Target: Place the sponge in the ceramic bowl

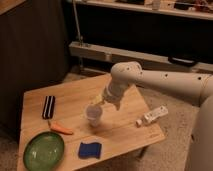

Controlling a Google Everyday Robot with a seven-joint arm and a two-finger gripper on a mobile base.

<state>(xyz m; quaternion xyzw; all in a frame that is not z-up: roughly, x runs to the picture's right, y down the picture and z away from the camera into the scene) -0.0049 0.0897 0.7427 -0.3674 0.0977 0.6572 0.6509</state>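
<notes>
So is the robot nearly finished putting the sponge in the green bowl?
Not really. Nothing looks done: the sponge lies on the table, beside the ceramic bowl, not in it. The gripper is up by the white cup, away from the sponge. Left: reach the sponge, grab it, put it in the bowl.

Arm: your white arm point(167, 80) comes in from the right, higher than the hand.
Elbow: the bent joint point(125, 70) sits up and right of the hand; the forearm point(114, 89) slopes down-left from it.
Hand: your hand point(100, 102) hangs at the forearm's low end, over the middle of the bench point(70, 97).
</notes>
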